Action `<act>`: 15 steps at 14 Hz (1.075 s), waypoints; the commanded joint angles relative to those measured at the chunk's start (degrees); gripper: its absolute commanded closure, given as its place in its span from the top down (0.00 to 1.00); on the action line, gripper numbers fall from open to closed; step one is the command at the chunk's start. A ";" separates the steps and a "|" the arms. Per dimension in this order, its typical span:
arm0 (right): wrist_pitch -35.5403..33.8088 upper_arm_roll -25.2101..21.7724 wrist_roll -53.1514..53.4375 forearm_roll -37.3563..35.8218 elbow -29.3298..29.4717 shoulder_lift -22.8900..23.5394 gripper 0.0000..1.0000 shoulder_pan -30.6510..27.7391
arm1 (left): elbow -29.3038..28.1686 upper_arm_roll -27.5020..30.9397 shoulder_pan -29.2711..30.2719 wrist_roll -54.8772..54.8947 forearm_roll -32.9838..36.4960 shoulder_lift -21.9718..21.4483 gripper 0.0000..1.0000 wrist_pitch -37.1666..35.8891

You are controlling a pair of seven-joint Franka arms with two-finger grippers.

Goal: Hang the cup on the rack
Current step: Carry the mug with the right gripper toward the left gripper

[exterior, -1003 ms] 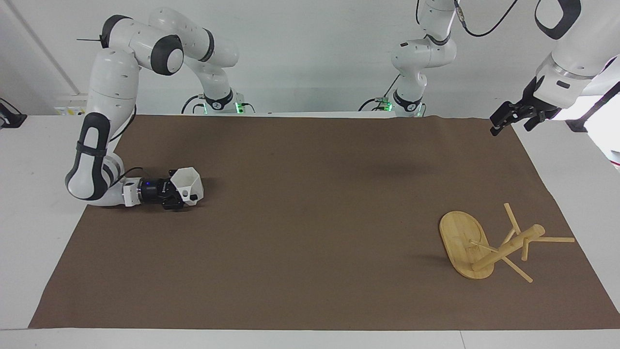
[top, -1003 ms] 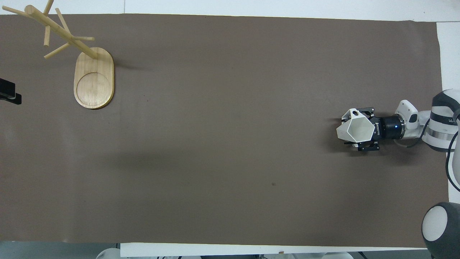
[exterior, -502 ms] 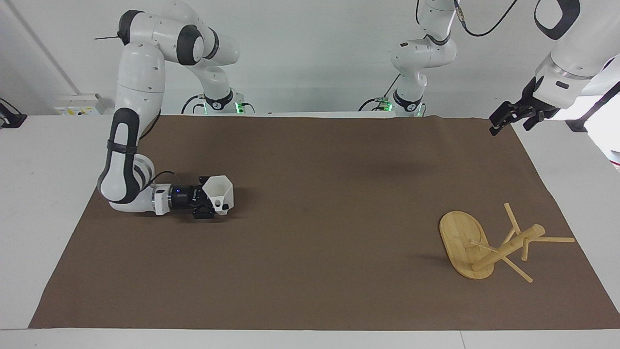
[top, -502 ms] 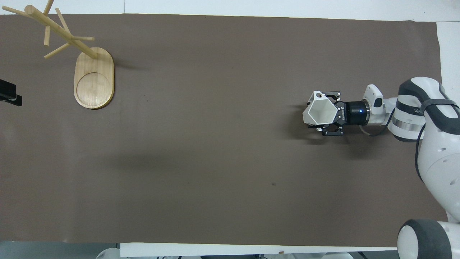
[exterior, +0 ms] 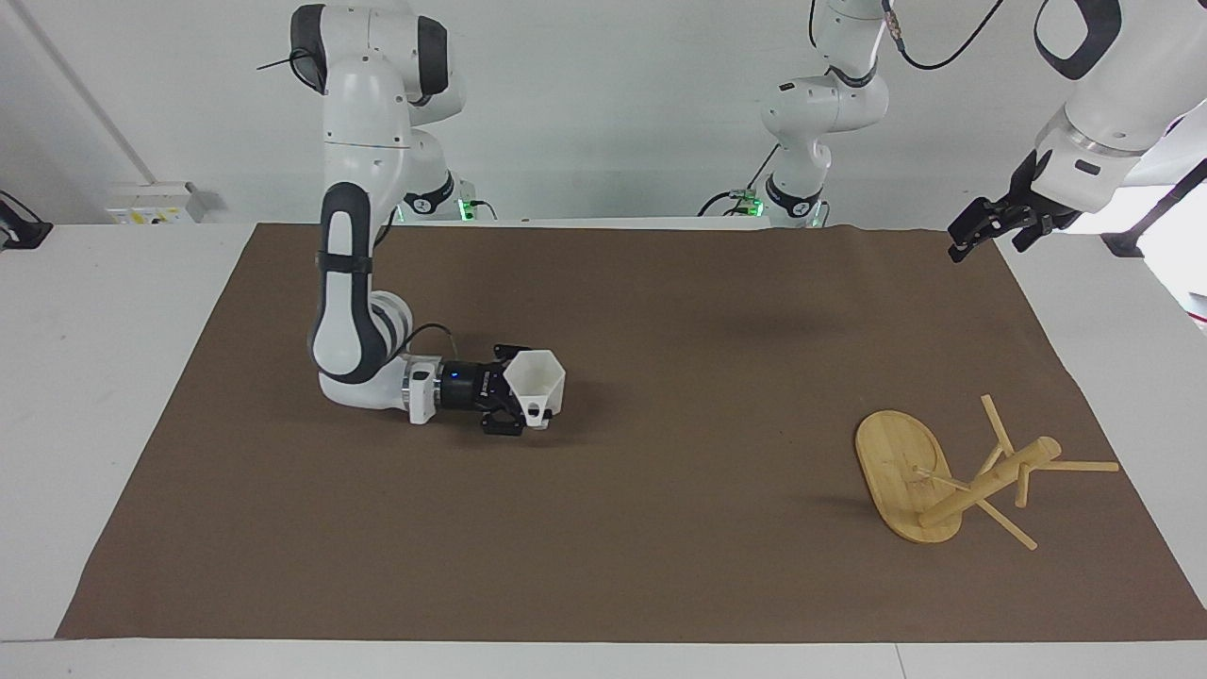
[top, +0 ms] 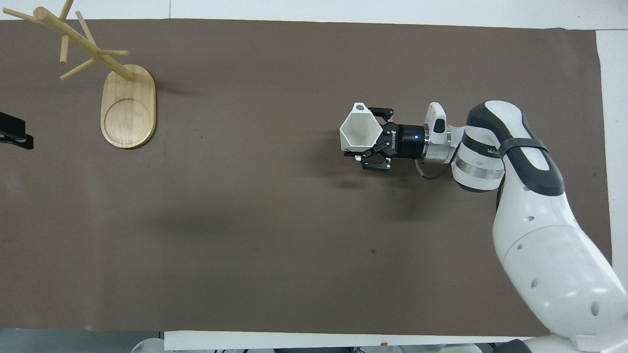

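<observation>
My right gripper [exterior: 524, 400] [top: 364, 136] is shut on the small white faceted cup [exterior: 536, 375] [top: 359, 131]. It holds the cup low over the middle of the brown mat, mouth up. The bamboo rack [exterior: 903, 471] [top: 128, 105] stands toward the left arm's end of the table, with its post [exterior: 990, 479] [top: 83, 43] and thin pegs bare. It is farther from the robots than the cup and well apart from it. My left gripper [exterior: 977, 229] [top: 13, 135] waits open and empty, raised over the mat's edge at the left arm's end.
The brown mat [exterior: 660, 566] covers most of the white table [exterior: 94, 377]. Nothing lies on it between the cup and the rack.
The right arm has swung the cup from its own end of the mat toward the middle, in the direction of the rack. The left gripper has barely shifted.
</observation>
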 commanded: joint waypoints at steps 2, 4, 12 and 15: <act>7.94 -0.20 7.11 4.84 2.86 -2.31 0.00 6.76 | -7.04 -0.32 -0.63 -3.52 0.23 -3.98 1.00 6.18; 11.81 -0.11 7.92 6.16 5.58 -2.22 0.00 10.10 | -8.71 -0.32 -1.07 -3.87 0.23 -4.68 1.00 7.23; 30.35 -0.02 1.87 25.03 6.99 -3.89 0.00 27.23 | -11.97 -0.41 -10.63 -13.19 0.15 -3.55 1.00 18.13; 32.22 -0.02 0.89 27.88 7.18 -3.71 0.00 29.45 | -11.97 -0.49 -16.09 -14.41 -0.47 -0.91 0.99 21.47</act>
